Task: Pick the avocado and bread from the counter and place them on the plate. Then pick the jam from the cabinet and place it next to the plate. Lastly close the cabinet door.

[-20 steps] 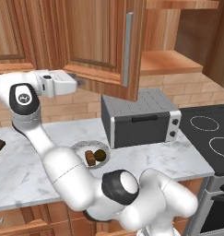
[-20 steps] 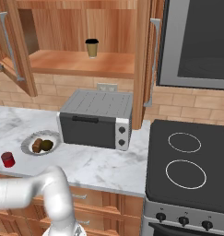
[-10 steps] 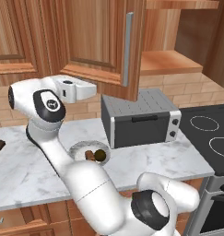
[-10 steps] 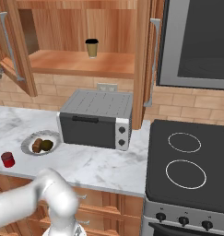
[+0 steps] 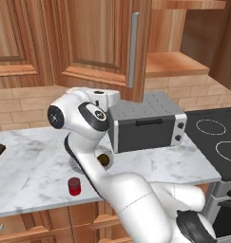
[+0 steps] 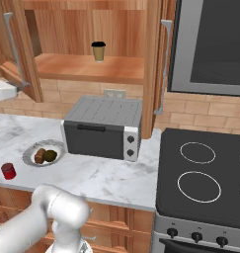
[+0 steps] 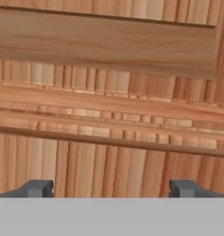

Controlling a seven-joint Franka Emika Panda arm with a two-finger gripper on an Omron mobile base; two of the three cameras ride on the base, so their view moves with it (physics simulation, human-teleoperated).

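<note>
Now, nearest the base, the jam, a small red jar with a dark lid, stands on the white marble counter, near the front edge and close beside the plate. That plate has a wide grey rim, and on it lie the brown bread and the dark olive avocado, side by side and touching. Behind the plate sits a grey toaster oven against the brick wall. Up above, the cabinet stands open, and a tan paper cup with a dark lid rests on its wooden shelf. The cabinet door, brown and panelled with a long silver bar handle, swings out over the counter.

The gripper is up at the door panel, its two dark tips spread wide apart with nothing between them; wood grain and a moulding fill the gap in the hand view. In the left base view the hand sits just below the door's lower edge, above the oven's left corner.

Since a second ago, the arm has swung right, carrying the hand from the far left along the door toward its handle side. Jam, plate and food have not shifted.
</note>
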